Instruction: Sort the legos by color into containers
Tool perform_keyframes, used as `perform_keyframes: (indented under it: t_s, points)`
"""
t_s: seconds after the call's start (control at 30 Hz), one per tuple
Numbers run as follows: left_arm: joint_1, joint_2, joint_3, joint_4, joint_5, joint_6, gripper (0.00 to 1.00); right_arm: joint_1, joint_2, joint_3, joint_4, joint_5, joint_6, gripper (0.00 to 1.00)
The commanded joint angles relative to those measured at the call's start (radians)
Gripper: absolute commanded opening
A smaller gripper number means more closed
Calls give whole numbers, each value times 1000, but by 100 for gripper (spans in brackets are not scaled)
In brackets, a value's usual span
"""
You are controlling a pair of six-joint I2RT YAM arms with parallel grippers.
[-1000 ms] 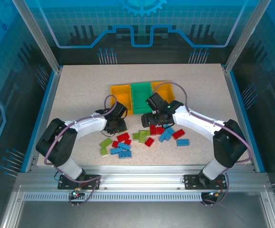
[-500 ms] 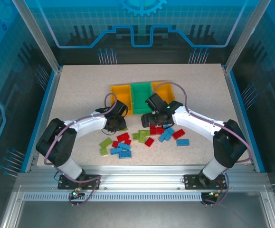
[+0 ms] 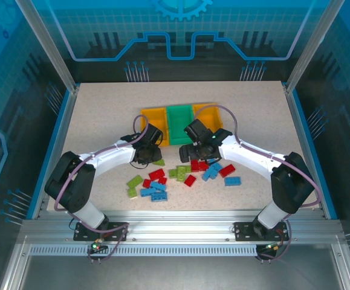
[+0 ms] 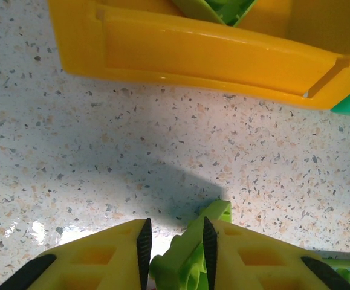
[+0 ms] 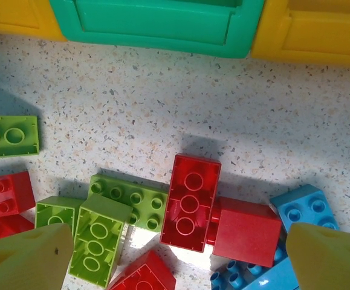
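Note:
The containers stand in a row: orange-yellow bin (image 3: pixel 152 118), green bin (image 3: pixel 179 124), orange-yellow bin (image 3: pixel 210 115). My left gripper (image 3: pixel 145 153) (image 4: pixel 173 244) hovers just in front of the left orange-yellow bin (image 4: pixel 211 54), shut on a lime green lego (image 4: pixel 190 257) that pokes out past the right finger. A lime lego (image 4: pixel 214 7) lies in that bin. My right gripper (image 3: pixel 191 151) (image 5: pixel 175 263) is open wide over loose legos, with nothing between its fingers (image 5: pixel 23 260). Red, blue and lime legos (image 3: pixel 156 184) are scattered on the table.
The green bin's front wall (image 5: pixel 156 24) and the right orange-yellow bin's wall (image 5: pixel 320 33) lie just beyond the right gripper. Blue legos (image 3: pixel 233 180) sit at the right of the pile. Bare speckled table (image 3: pixel 102 121) surrounds the bins.
My left gripper has moved up and away from the pile toward the left orange-yellow bin, carrying the lime lego. The right arm has hardly moved.

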Motion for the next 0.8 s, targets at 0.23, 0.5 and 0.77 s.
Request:
perform_keyframes:
  t_s: [0.23,0.5,0.77]
  points:
    - [4,1,28,32,44,-3,22,16,14,-9,-26,26,19,93]
    - [3,-6,18,38,59,42,49,16,18,-4,-30,23,14,93]
    - [-58,56,67,-15,66,105,83,-10,-8,-15,-26,30,30,94]
